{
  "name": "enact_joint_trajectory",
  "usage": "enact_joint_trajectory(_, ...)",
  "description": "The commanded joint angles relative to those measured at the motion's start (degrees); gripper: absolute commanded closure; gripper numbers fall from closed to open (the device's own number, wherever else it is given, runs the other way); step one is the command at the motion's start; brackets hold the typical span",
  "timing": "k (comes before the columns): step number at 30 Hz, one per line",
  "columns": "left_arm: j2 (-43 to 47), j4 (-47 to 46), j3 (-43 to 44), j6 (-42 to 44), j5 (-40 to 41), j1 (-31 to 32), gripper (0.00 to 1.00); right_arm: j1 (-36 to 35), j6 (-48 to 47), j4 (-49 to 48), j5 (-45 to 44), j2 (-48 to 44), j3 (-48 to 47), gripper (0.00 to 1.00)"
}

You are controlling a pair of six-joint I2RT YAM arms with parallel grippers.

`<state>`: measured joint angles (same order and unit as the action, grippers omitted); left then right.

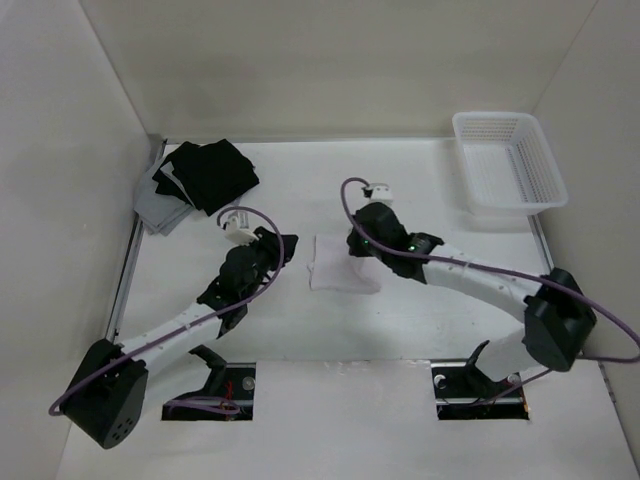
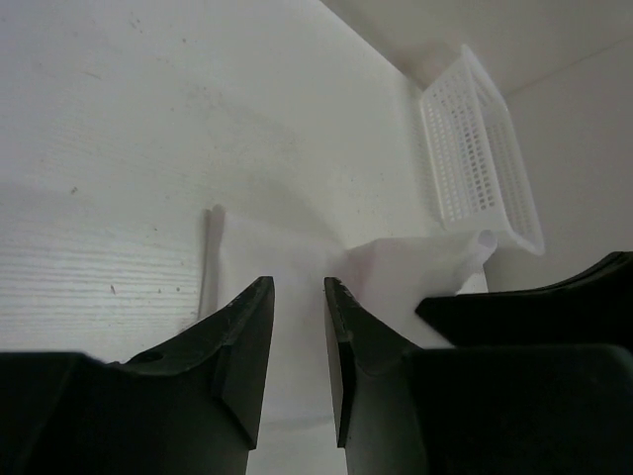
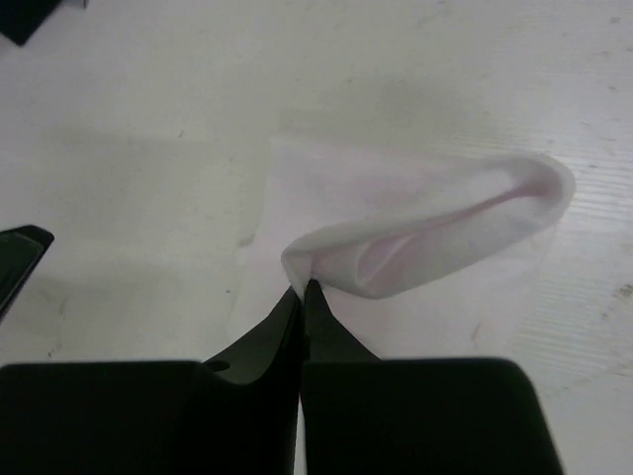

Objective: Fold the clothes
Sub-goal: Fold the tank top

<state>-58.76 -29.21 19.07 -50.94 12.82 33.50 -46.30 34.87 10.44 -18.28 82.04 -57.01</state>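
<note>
White clothes (image 1: 335, 272): right end effector (image 3: 302, 289) pinches raised edge, prob. to fold; left end effector (image 2: 297, 297) half-open, empty.

We see the clothes (image 1: 338, 272) in the middle of the tabletop (image 1: 420, 320), between left gripper (image 1: 283, 250) and right gripper (image 1: 354, 250). Black garments (image 1: 208, 172) overlap grey cloth (image 1: 158, 213) in the far-left corner, and the basket (image 1: 508, 165) sits far-right.

Clothes (image 1: 338, 272) centre; basket (image 1: 515, 205) back right; garments (image 1: 210, 175) back left, seemingly stacked.
</note>
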Motion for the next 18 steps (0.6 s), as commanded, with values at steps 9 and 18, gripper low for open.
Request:
enact_joint_trajectory(9,6.4,2.1,-2.0,0.1,-4.0,-6.6,0.72,-10.2,-2.4,9.4,-2.7,23.7,-21.8,0.69)
enact_joint_trajectory(18,0.2,0.0,1.1,-0.6,-3.2,-2.4,0.72,-6.3,-0.8,-4.1,2.2,8.4,-8.1,0.72)
